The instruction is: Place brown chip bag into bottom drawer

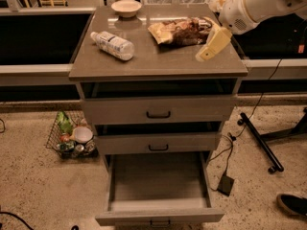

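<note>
The brown chip bag is laid on the counter, just beside the gripper held low at its right; the gripper is open.

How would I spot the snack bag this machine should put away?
On top of the grey three-drawer cabinet, look back right. The crinkly foil chip bag lies there, beside the robot's pale yellow gripper. Unlike the clear plastic bottle and pale bowl, it is crumpled, pale yellow with a dark brown middle.

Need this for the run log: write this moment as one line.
gripper: over countertop, right of brown chip bag | brown chip bag: on countertop | bottom drawer: open
</note>
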Robot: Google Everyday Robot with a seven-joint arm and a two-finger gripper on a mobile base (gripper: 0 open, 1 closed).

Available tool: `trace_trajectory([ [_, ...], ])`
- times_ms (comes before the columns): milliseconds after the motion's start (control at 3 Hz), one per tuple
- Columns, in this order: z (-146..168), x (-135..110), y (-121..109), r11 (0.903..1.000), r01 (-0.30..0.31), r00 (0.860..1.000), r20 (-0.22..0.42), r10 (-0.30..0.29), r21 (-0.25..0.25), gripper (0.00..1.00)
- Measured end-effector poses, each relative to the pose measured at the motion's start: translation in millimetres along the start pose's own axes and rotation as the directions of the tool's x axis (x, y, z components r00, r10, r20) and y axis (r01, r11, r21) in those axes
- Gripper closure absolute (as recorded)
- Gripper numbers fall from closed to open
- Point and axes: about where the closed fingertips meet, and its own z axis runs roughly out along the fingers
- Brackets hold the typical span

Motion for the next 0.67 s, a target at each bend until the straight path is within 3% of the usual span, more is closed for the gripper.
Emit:
trace_trajectory([
  [667, 41.8, 22.3, -62.5, 0.9904, 0.021, 0.999, 0.037, -0.026, 0.137, 0.00],
])
